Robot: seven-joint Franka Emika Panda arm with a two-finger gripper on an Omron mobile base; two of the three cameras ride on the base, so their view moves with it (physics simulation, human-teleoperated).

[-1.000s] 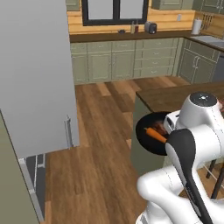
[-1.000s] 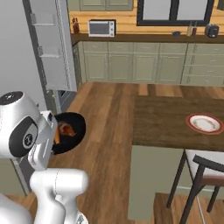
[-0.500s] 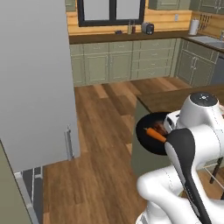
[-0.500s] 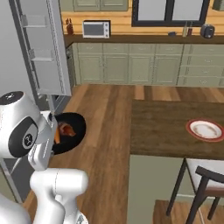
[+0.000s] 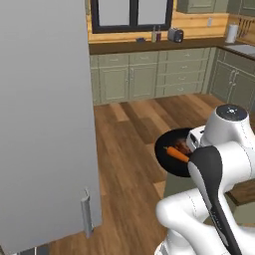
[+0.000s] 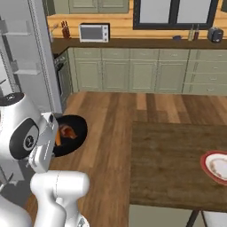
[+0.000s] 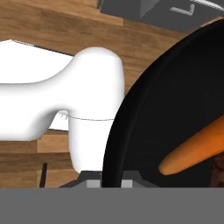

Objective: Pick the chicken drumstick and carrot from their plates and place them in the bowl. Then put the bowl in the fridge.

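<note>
We are carrying the bowl (image 5: 172,154) off the floor beside the arm, with the claw (image 7: 112,178) clamped on its near rim; in the hand view the two dark tips are sitting either side of the thin black wall, and the bowl is hanging with its inside open to that camera. The bowl is round, black and matte, its inside as dark as its outside. Inside it, the carrot (image 7: 197,148) is lying as a smooth, bright orange taper, and the chicken drumstick (image 6: 67,131) is resting beside it, reddish-brown and rougher in surface. Both foods being loaded, we judge the transfer to the fridge (image 5: 45,119) to be under way: its plain light-grey door is standing close on the left, slim handle (image 5: 87,214) low down. One cream plate (image 6: 217,166) with a red rim is resting on the dark wooden counter (image 6: 168,164), well apart from the bowl.
</note>
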